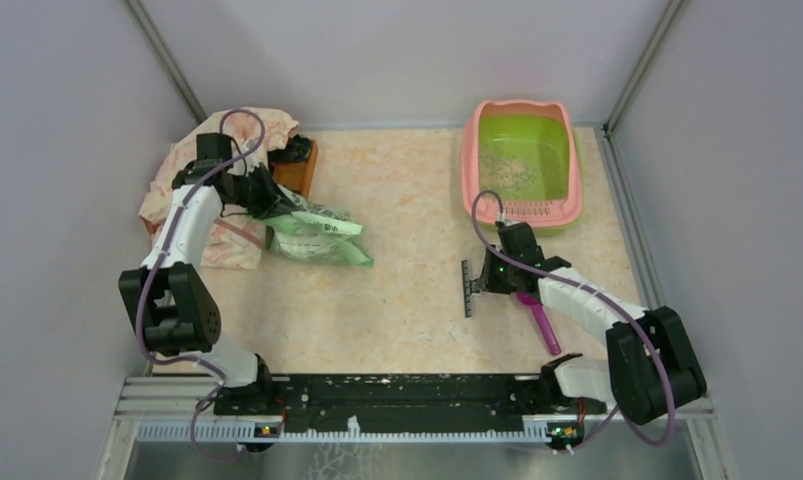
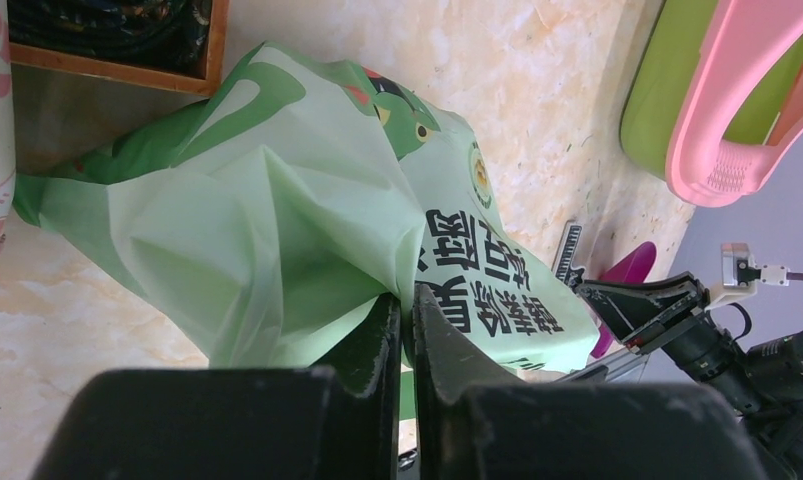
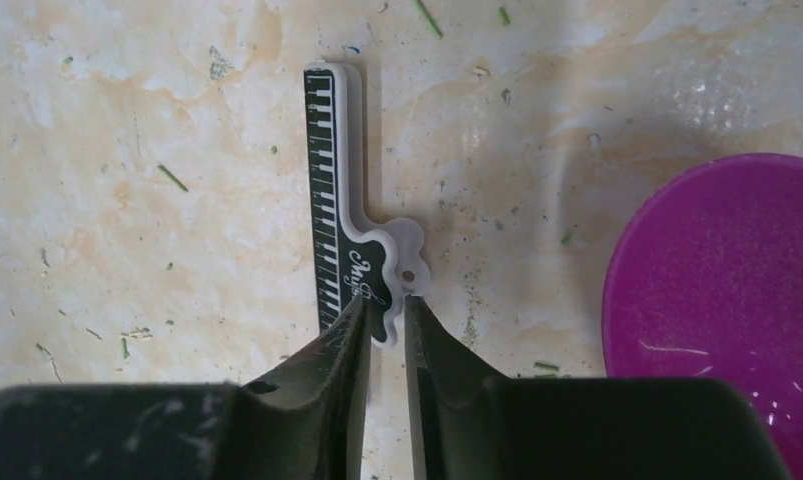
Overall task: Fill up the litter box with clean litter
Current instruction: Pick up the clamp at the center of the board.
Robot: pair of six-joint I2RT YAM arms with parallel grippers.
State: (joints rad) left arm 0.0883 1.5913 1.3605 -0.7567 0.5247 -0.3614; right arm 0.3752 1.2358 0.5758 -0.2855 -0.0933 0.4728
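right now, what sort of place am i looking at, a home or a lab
Probably a robot test cell, not a home: plain grey walls box in a marble-look tabletop, two arms are bolted to a rail, and a litter box and green bag sit as props.

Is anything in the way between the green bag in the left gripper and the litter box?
Nothing visible. The table between the green bag and the litter box is bare; the right gripper, on a keyboard-print clip, and the purple scoop lie nearer the bases, off that path.
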